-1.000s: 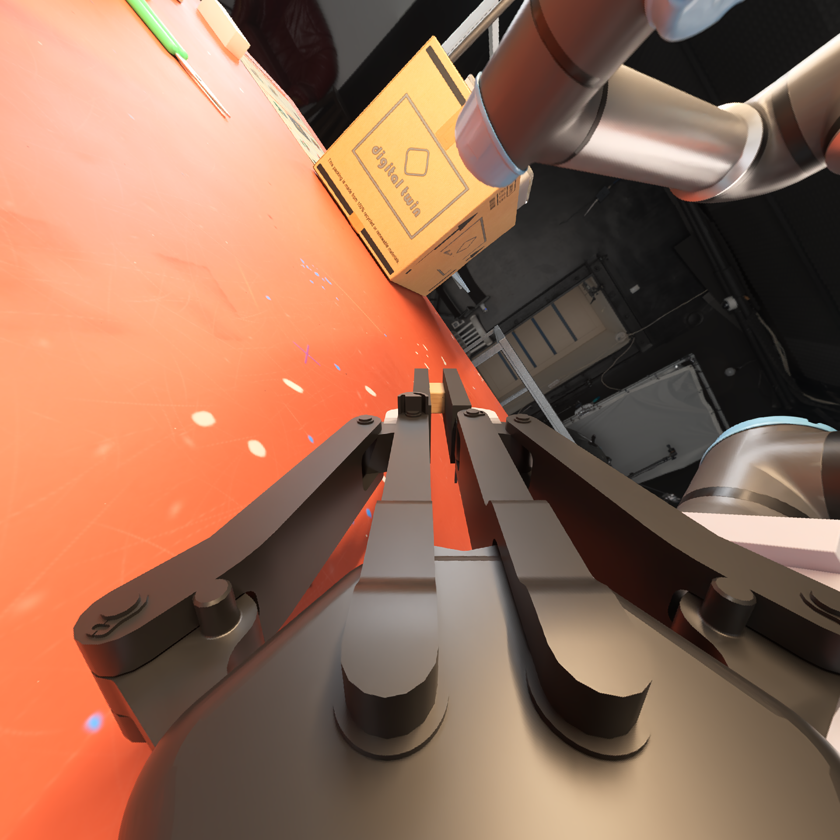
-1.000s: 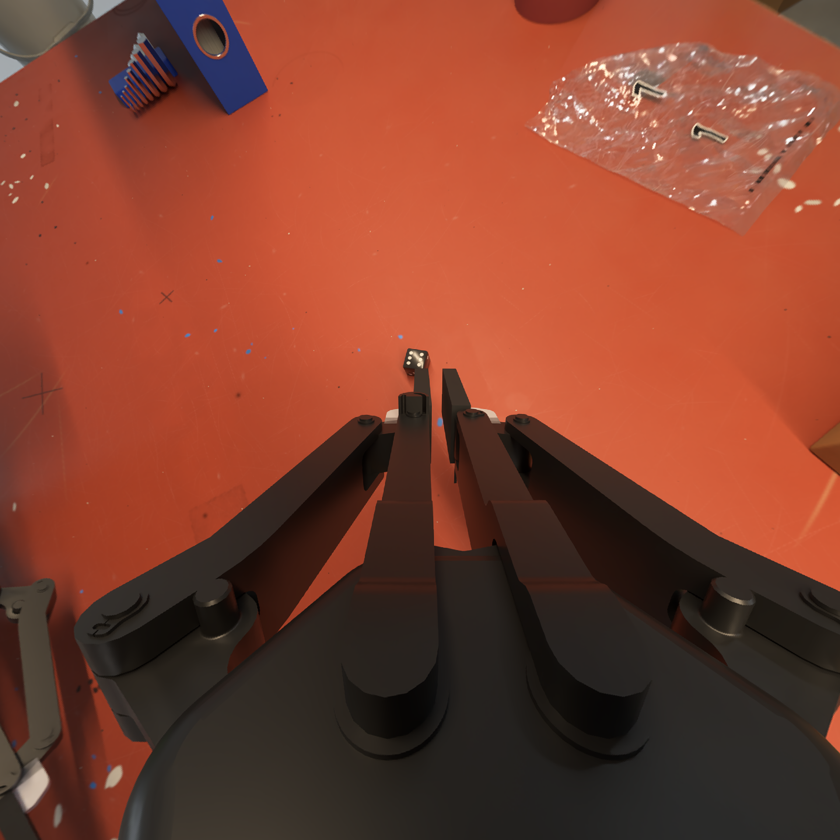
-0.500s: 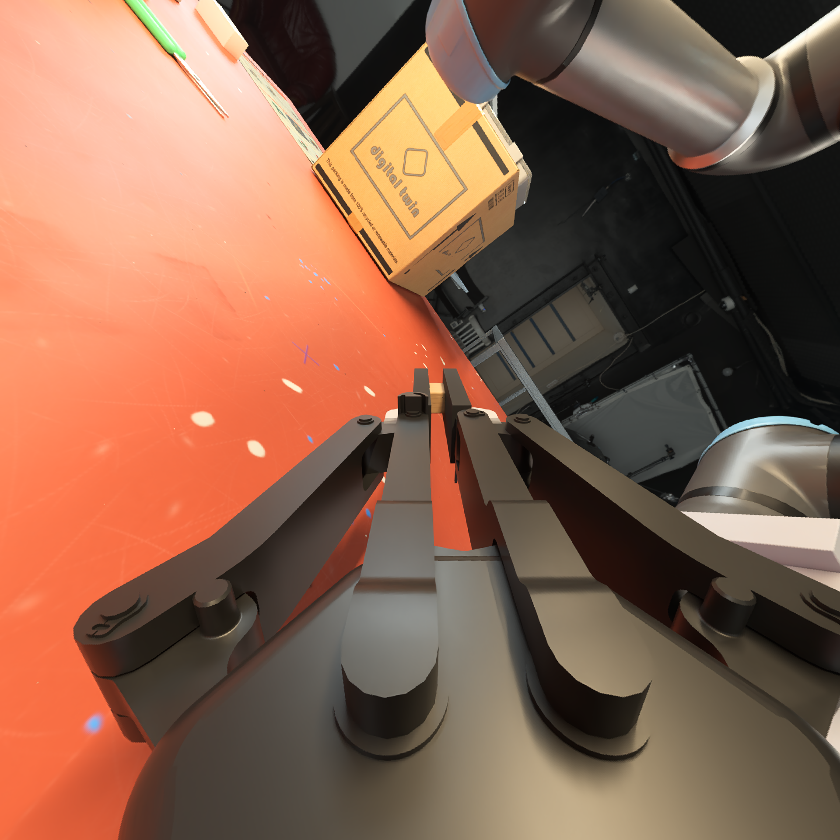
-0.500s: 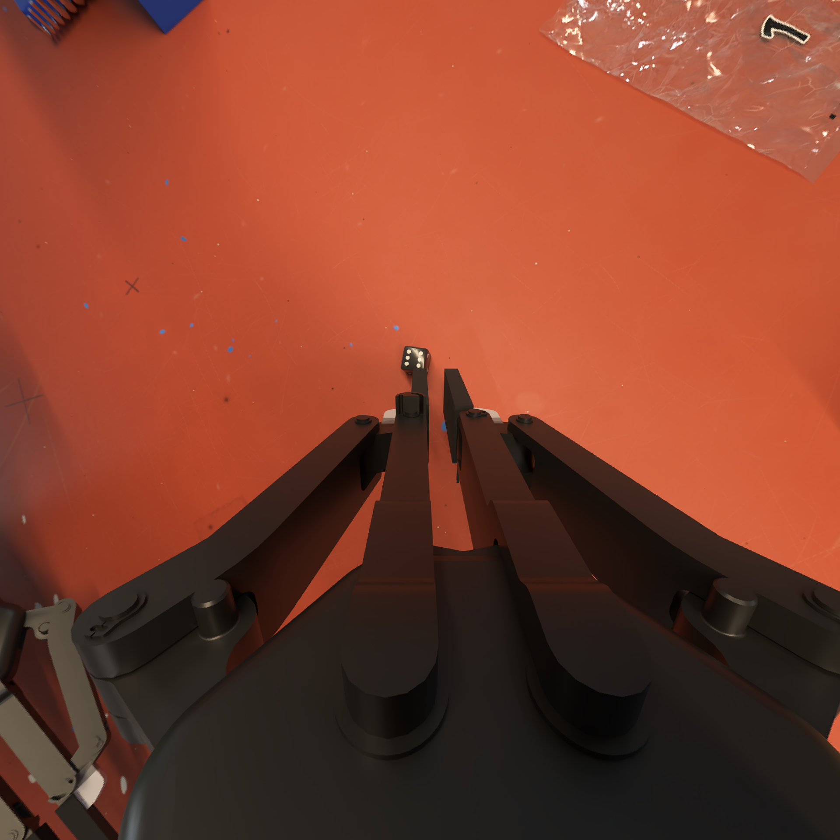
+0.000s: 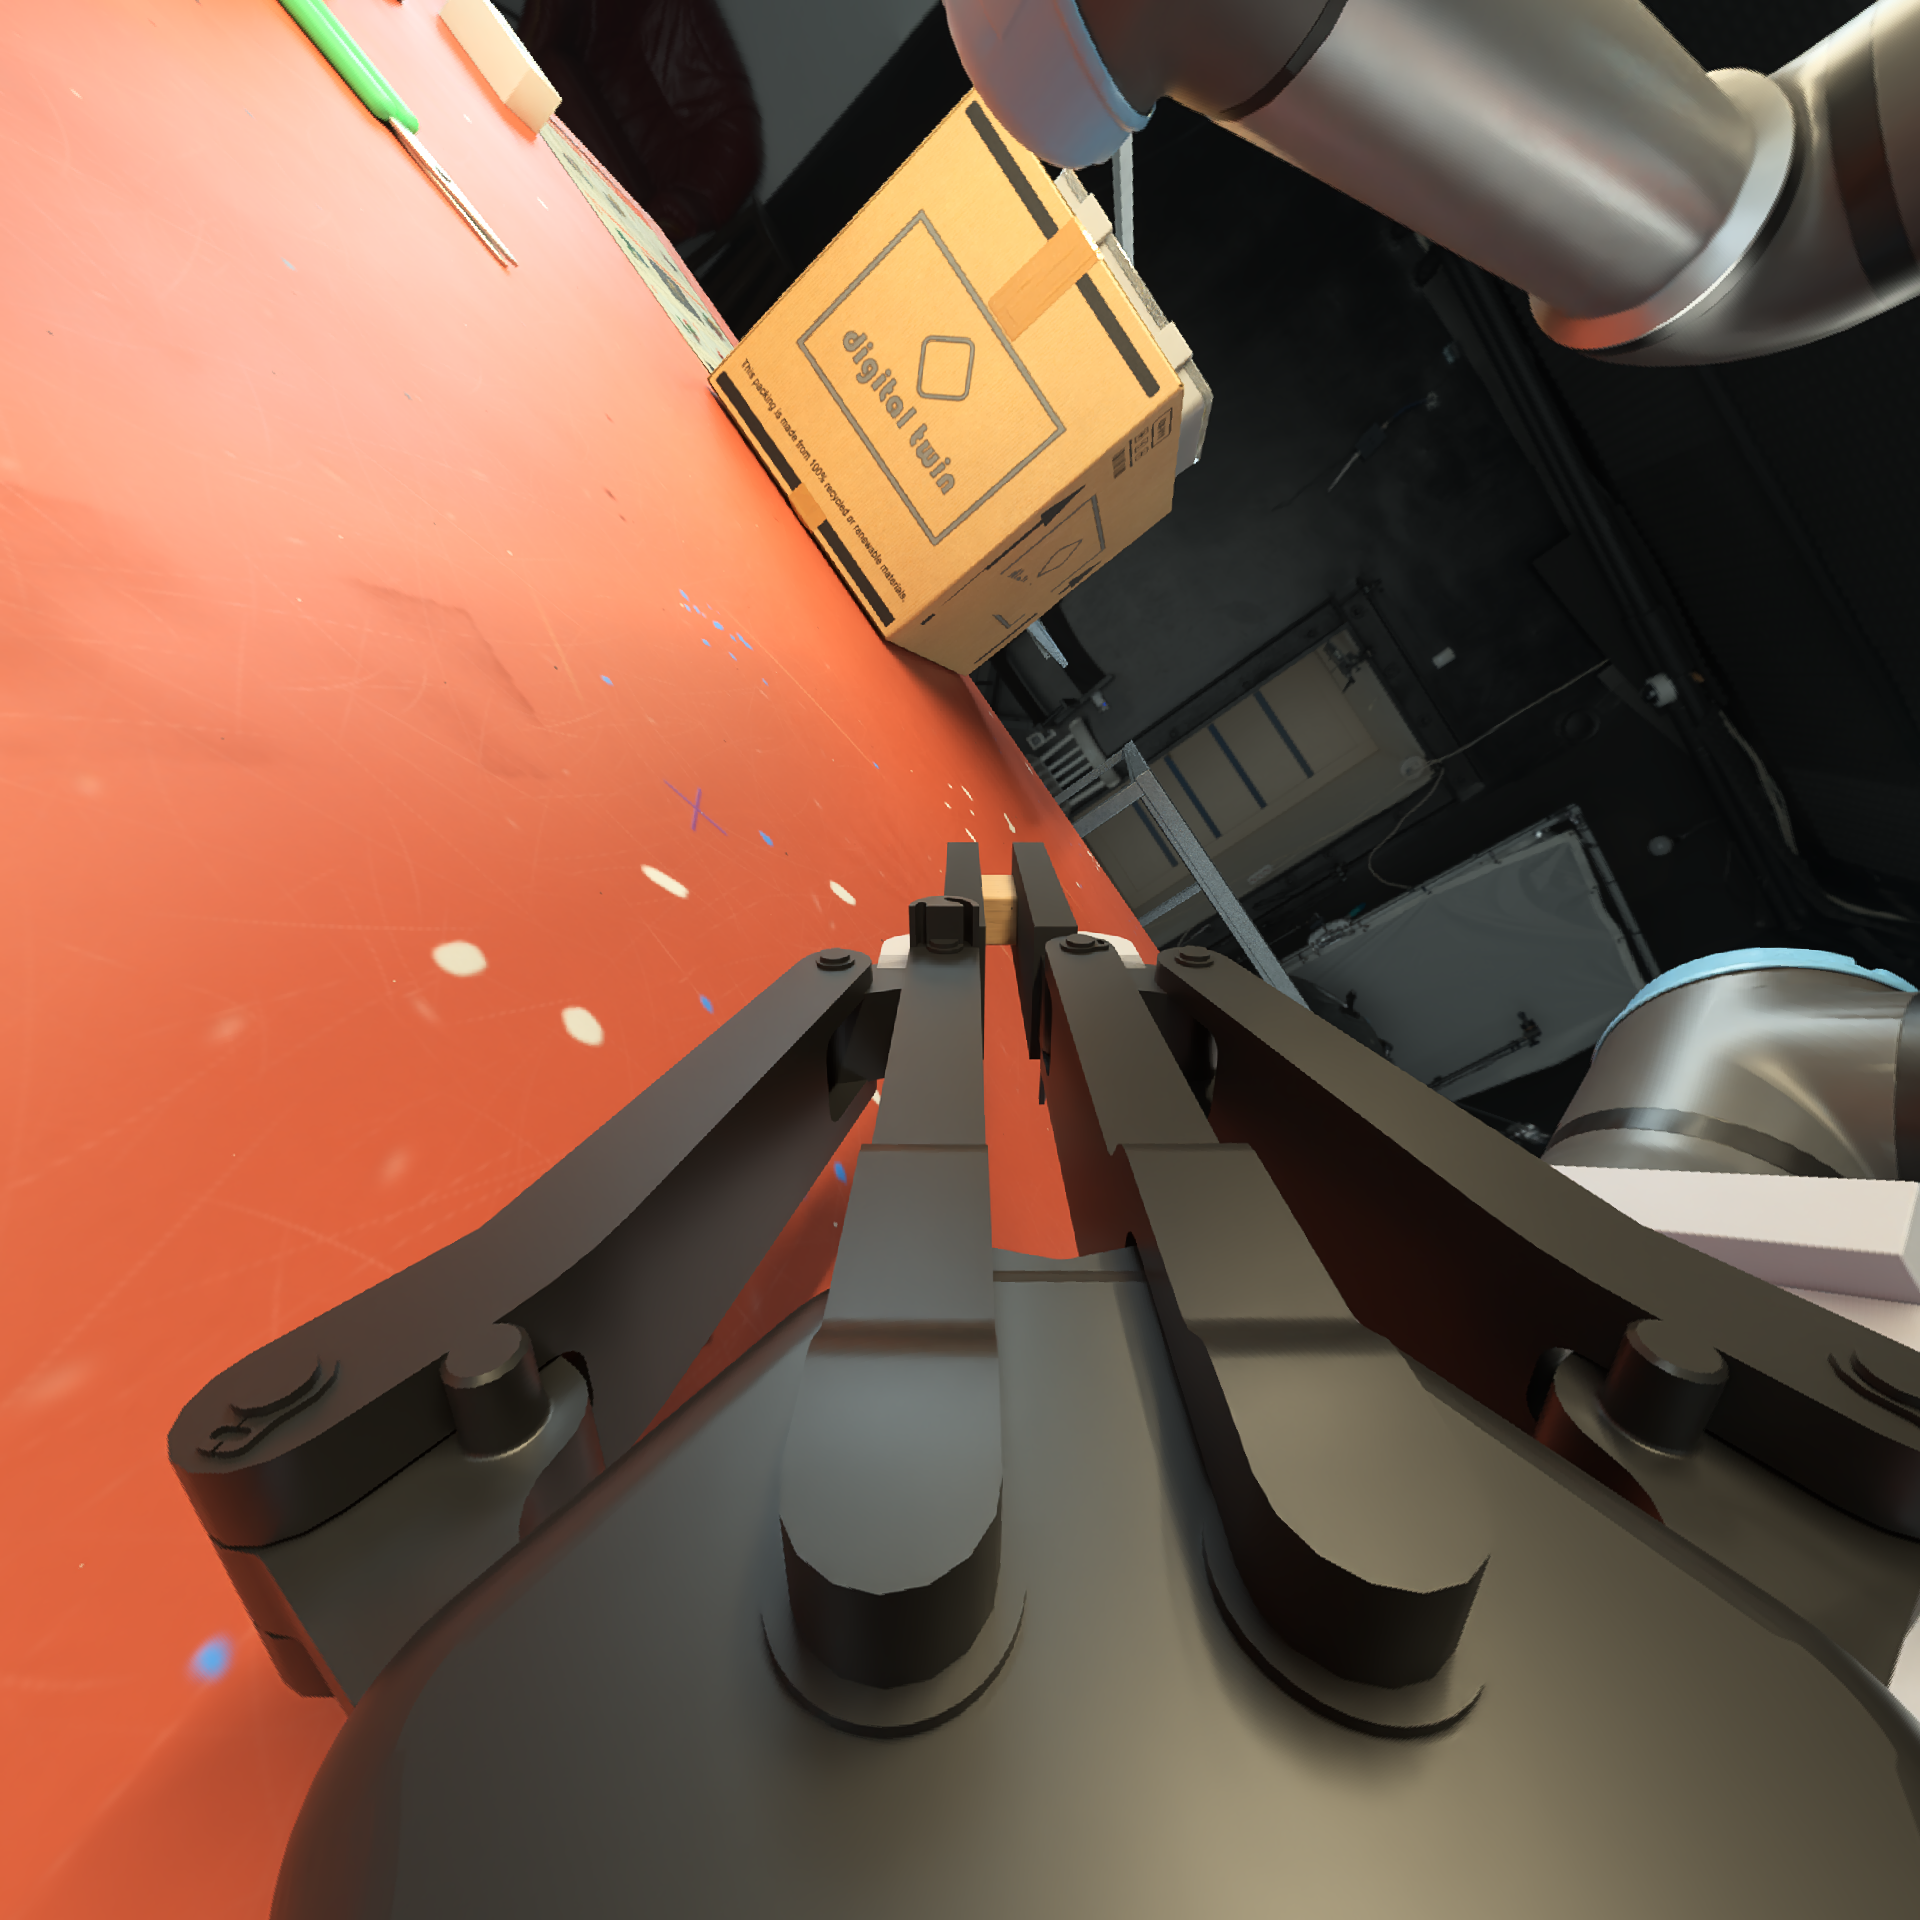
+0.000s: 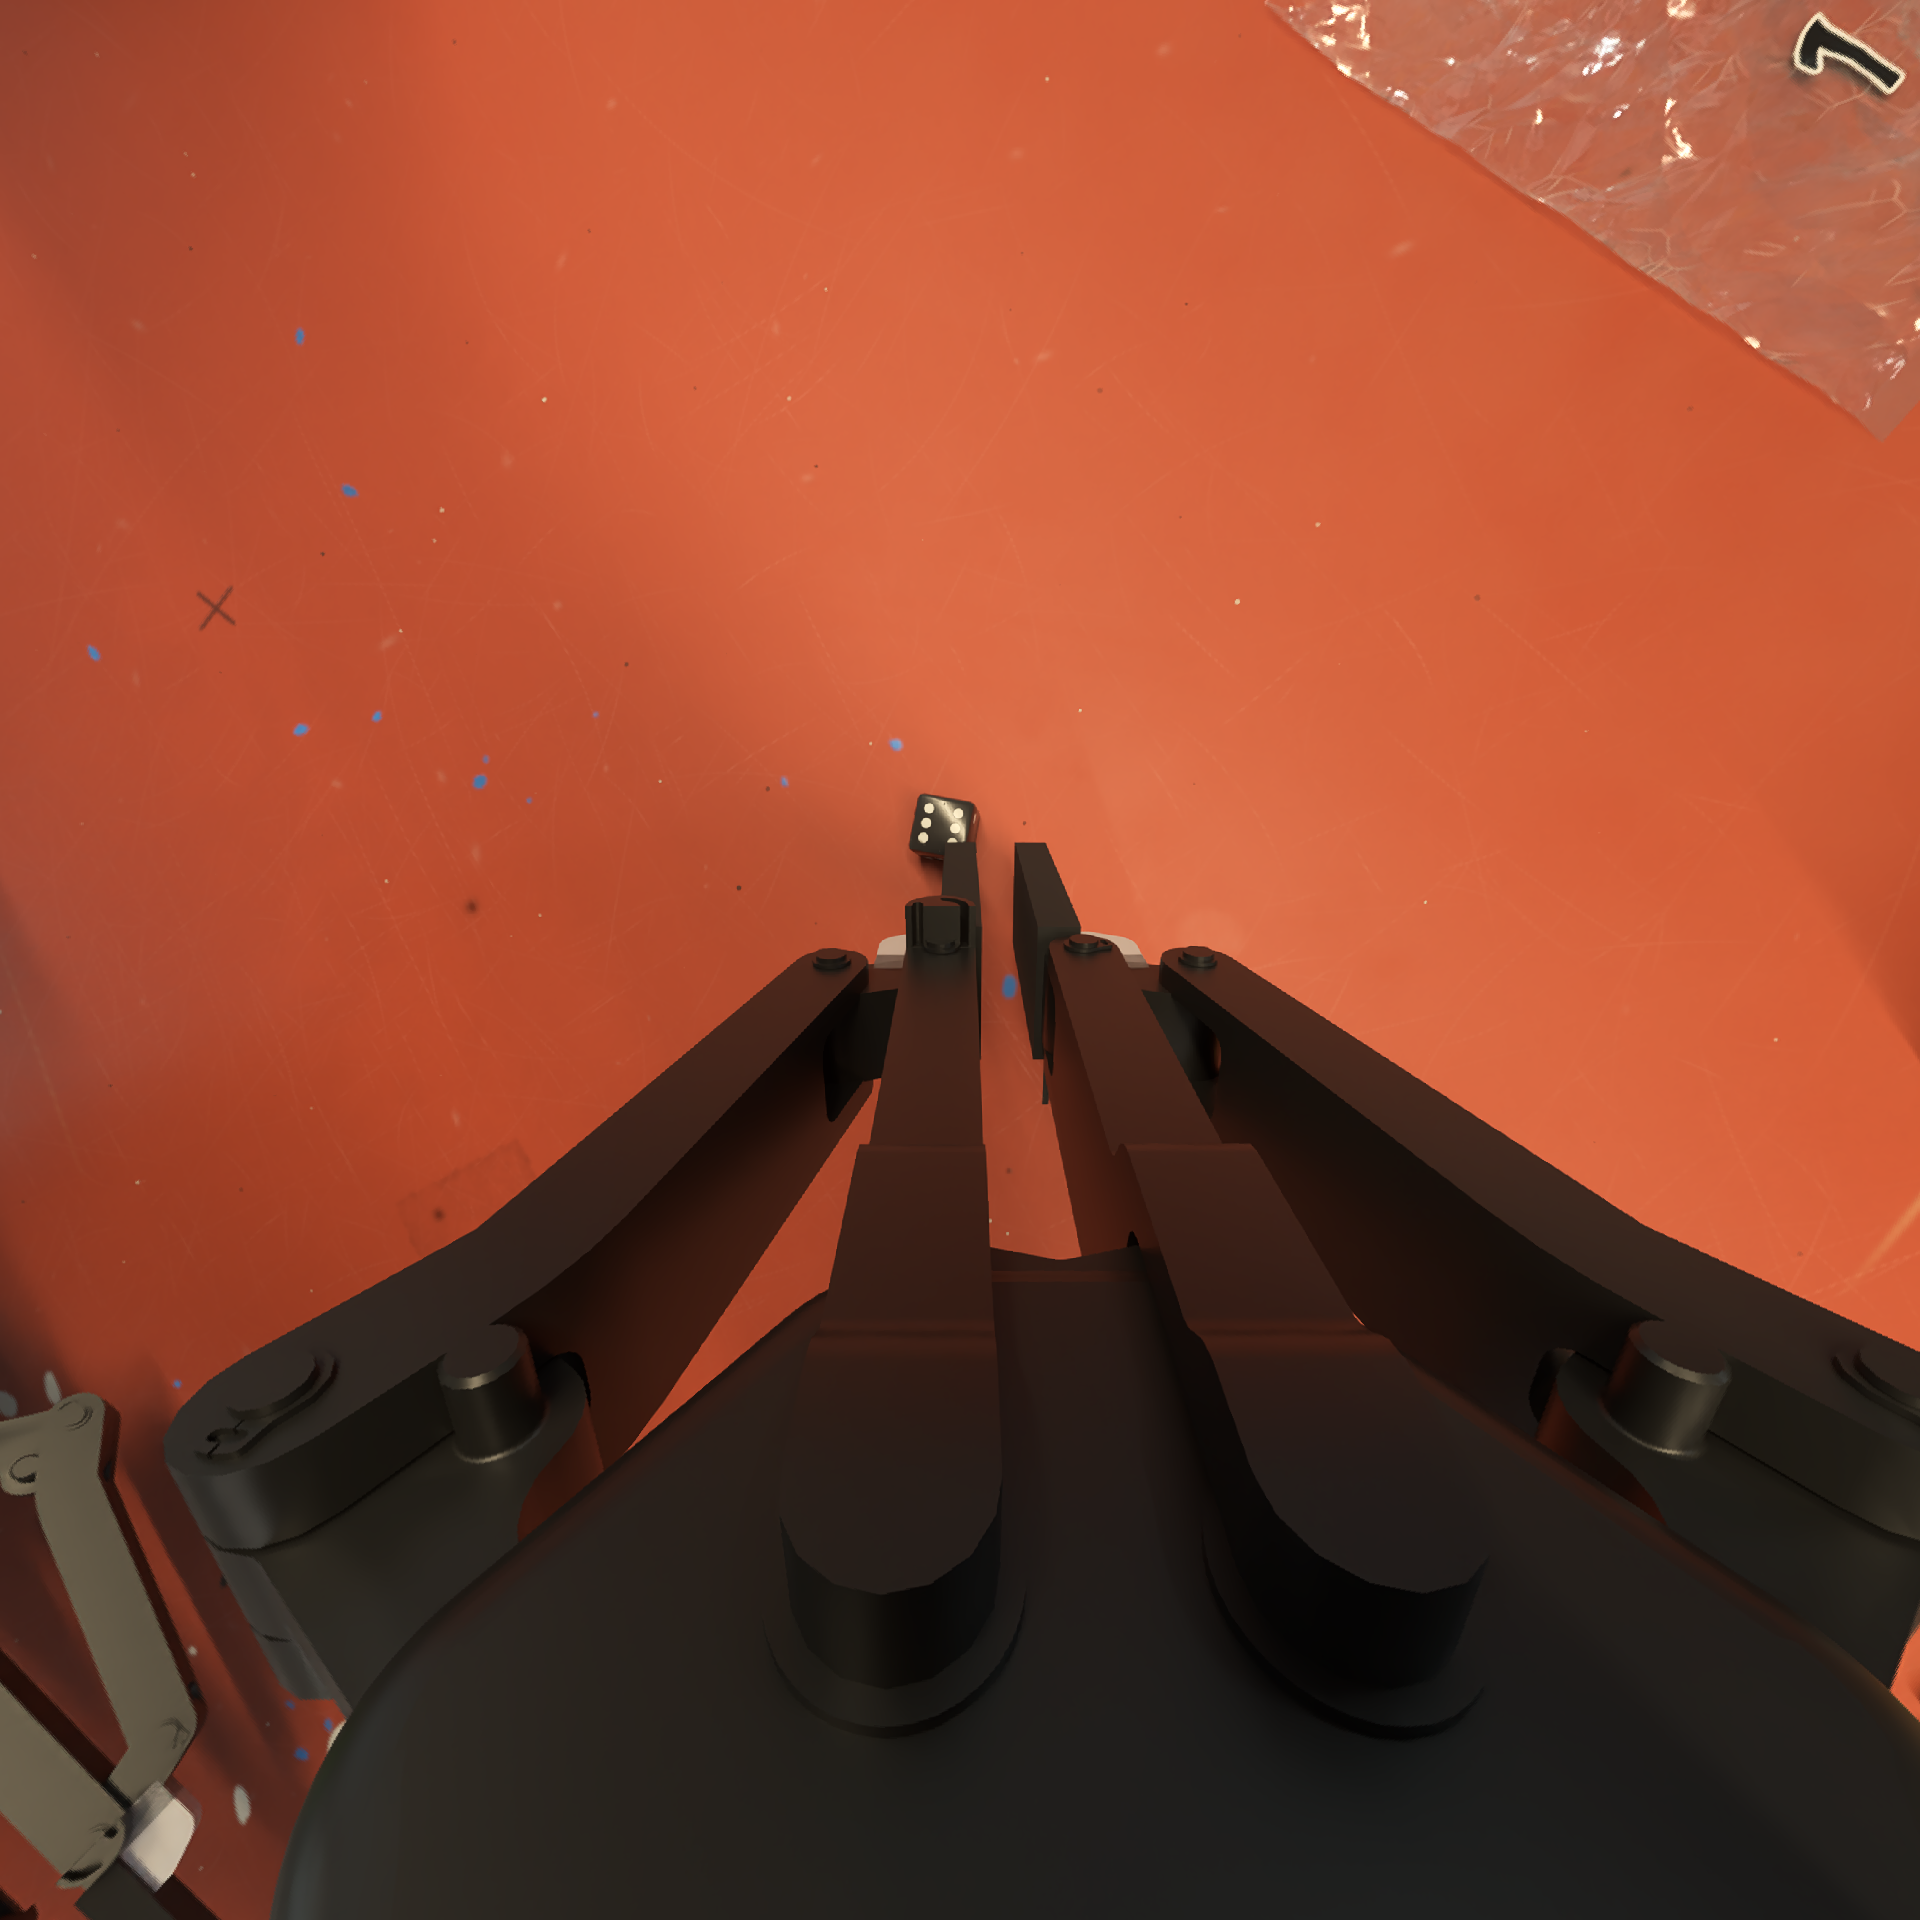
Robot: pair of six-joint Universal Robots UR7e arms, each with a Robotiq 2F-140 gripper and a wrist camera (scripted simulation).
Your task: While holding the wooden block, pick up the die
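In the left wrist view my left gripper (image 5: pixel 995 875) is shut on a small light wooden block (image 5: pixel 997 914), held above the orange table (image 5: pixel 364 727) near its edge. In the right wrist view a black die with white pips (image 6: pixel 943 826) lies on the table. My right gripper (image 6: pixel 995 862) hangs just above the table with a narrow gap between its fingers and nothing in that gap. The die sits just beyond and slightly left of the left fingertip (image 6: pixel 961 868), outside the gap.
A cardboard box (image 5: pixel 935 384) stands at the table edge ahead of the left gripper, with the right arm (image 5: pixel 1455 135) above it. A green tool (image 5: pixel 353 62) and a pale block (image 5: pixel 499 62) lie far back. A clear plastic bag (image 6: pixel 1662 177) lies far right. Part of the left gripper (image 6: pixel 83 1662) shows at lower left.
My right gripper has come down closer to the table, with the die still just off its left fingertip. The right arm has shifted up in the left wrist view. The left gripper has not moved.
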